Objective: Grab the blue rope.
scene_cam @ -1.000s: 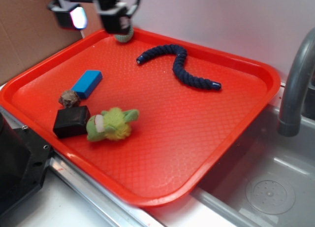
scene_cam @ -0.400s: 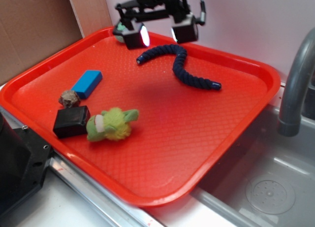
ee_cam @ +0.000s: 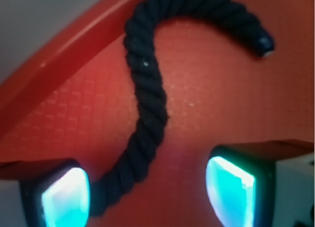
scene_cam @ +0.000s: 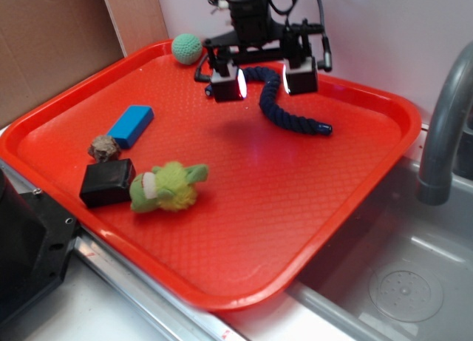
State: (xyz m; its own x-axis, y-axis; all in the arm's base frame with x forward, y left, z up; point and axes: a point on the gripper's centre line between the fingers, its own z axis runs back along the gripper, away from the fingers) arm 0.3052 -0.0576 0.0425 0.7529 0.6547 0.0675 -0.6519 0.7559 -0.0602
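Exterior view, left side: black block at the tray's near-left, a brown lump just behind it, a bright blue block beyond that.
Plush: green toy just right of the black block.
Ball: green knitted ball at the far-left corner of the red tray.
Gripper: above the far middle of the tray, fingers spread wide, gripping nothing.
Blue rope: lying wavy on the tray beneath the gripper, one capped end reaching right.
Wrist view: blue rope curves between the lit finger pads, passing close to the left pad.
Faucet: grey, right of the tray.
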